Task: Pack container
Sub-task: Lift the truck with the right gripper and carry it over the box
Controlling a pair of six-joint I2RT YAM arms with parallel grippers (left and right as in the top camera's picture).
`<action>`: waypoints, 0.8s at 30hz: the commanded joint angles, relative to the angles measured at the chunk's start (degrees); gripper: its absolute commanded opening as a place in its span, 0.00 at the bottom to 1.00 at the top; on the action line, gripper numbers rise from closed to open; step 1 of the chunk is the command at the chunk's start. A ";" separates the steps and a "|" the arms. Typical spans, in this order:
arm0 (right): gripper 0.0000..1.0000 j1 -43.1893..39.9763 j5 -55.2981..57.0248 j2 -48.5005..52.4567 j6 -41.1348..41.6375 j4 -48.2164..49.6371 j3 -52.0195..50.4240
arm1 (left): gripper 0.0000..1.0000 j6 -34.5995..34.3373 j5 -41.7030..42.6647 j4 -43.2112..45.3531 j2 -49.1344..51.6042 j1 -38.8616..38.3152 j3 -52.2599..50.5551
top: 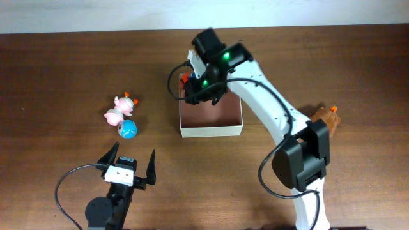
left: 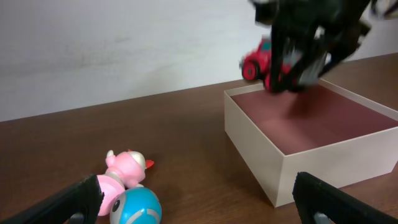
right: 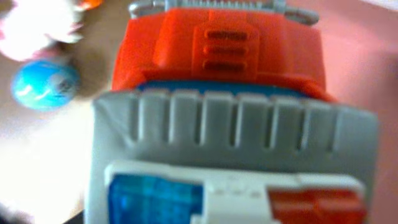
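The container (top: 211, 131) is a square shallow cardboard box with cream walls and a pinkish-brown floor, at the table's middle; it also shows in the left wrist view (left: 261, 155). My right gripper (top: 193, 86) hangs over the box's far left corner, shut on a red toy car (top: 186, 77). The car (left: 256, 62) is held just above the box's back rim under the dark gripper (left: 298, 65). In the right wrist view the car (right: 230, 93) fills the frame and hides the fingers. My left gripper (top: 134, 153) is open and empty near the front edge (left: 199, 202).
Two pink toys (top: 121, 102) (top: 114, 116) and a blue ball (top: 128, 130) lie left of the box. The ball (left: 137, 208) and a pink toy (left: 121, 174) lie just ahead of my left fingers. A brown toy (top: 326, 116) lies at the right, partly behind the right arm.
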 commanded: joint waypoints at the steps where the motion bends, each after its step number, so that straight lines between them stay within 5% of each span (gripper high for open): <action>1: 0.56 0.90 8.39 -1.38 9.31 3.45 -4.35 | 1.00 0.76 0.44 0.04 -0.46 0.31 -0.28; 24: 0.57 4.13 10.08 4.09 13.97 15.32 -9.05 | 1.00 0.76 0.44 0.04 -0.46 0.31 -0.28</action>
